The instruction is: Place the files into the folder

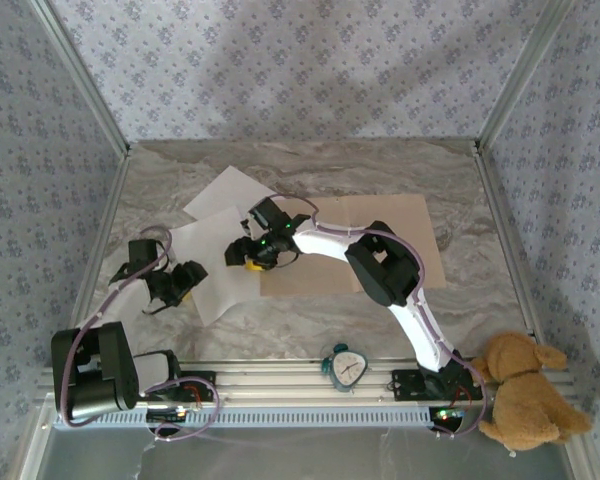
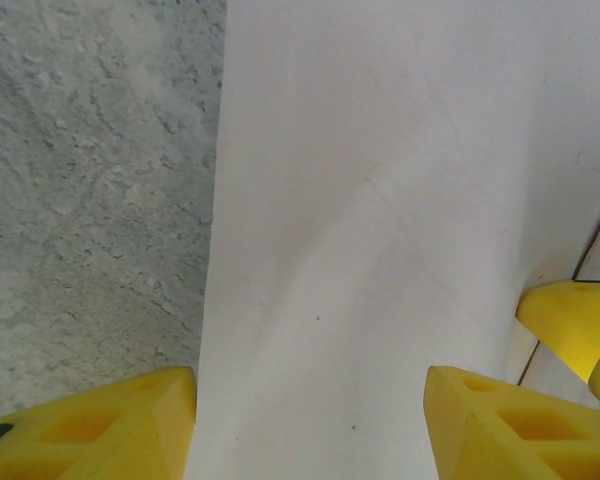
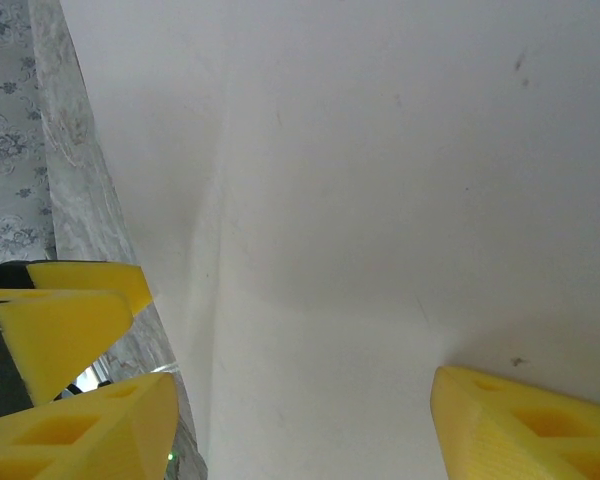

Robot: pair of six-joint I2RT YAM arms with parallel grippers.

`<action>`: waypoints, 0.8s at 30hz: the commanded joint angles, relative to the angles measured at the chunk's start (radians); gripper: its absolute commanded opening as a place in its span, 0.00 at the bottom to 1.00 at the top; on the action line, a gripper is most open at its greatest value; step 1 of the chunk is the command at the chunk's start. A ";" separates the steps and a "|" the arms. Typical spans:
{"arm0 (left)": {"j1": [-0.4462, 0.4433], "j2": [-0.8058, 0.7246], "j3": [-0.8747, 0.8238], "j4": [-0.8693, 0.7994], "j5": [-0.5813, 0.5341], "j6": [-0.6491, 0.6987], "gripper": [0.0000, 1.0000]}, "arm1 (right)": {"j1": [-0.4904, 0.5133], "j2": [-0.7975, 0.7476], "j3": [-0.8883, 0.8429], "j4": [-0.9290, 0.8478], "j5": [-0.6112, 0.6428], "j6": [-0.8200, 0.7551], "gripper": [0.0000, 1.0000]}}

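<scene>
Left claw [image 1: 183, 284] is held low over the left edge of the nearer sheet [image 1: 218, 275]. Its yellow fingers [image 2: 90, 430] are spread apart, and white paper is seen between them. Right claw [image 1: 246, 256] is held at the same sheet's right edge, just beside the left end of the folder [image 1: 410, 215]. Its fingers [image 3: 525, 425] are likewise spread wide and clamped on nothing.

The nearer sheet is laid on the marbled surface [image 1: 500, 230] with its long axis running roughly near to far, the far end tilted slightly leftward. A soft bow is seen in the paper. A second sheet [image 1: 230, 190] is set beyond it, turned cornerwise, with one corner pointed away from the arms. The folder is laid flat to the right of both sheets, its long axis running left to right.
</scene>
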 commanded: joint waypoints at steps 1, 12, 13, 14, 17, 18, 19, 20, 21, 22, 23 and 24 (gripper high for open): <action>-0.003 -0.012 -0.006 0.020 0.041 -0.007 0.62 | -0.024 0.025 -0.021 -0.123 0.044 -0.028 0.70; -0.007 -0.090 -0.020 0.067 0.107 -0.014 0.58 | -0.039 0.032 -0.024 -0.139 0.034 -0.029 0.70; -0.007 -0.097 -0.021 0.073 0.116 -0.014 0.58 | -0.040 0.033 -0.024 -0.140 0.031 -0.029 0.70; -0.006 -0.101 -0.022 0.079 0.124 -0.015 0.58 | -0.040 0.033 -0.025 -0.141 0.030 -0.029 0.70; -0.007 -0.098 -0.024 0.082 0.123 -0.014 0.58 | -0.045 0.033 -0.027 -0.142 0.025 -0.028 0.71; -0.006 -0.092 -0.026 0.081 0.120 -0.013 0.58 | -0.046 0.033 -0.029 -0.141 0.021 -0.027 0.71; -0.006 -0.084 -0.023 0.080 0.117 -0.012 0.58 | -0.048 0.033 -0.030 -0.140 0.019 -0.028 0.71; -0.006 -0.074 -0.024 0.081 0.118 -0.011 0.58 | -0.049 0.034 -0.032 -0.139 0.018 -0.026 0.71; -0.006 -0.067 -0.022 0.082 0.118 -0.010 0.58 | -0.050 0.034 -0.033 -0.136 0.017 -0.025 0.71; -0.007 -0.061 -0.021 0.083 0.118 -0.009 0.57 | -0.052 0.033 -0.034 -0.133 0.014 -0.025 0.71; -0.006 -0.059 -0.021 0.084 0.120 -0.011 0.57 | -0.052 0.032 -0.035 -0.128 0.009 -0.023 0.71; -0.006 -0.054 -0.021 0.085 0.121 -0.011 0.57 | -0.052 0.033 -0.036 -0.125 0.007 -0.021 0.71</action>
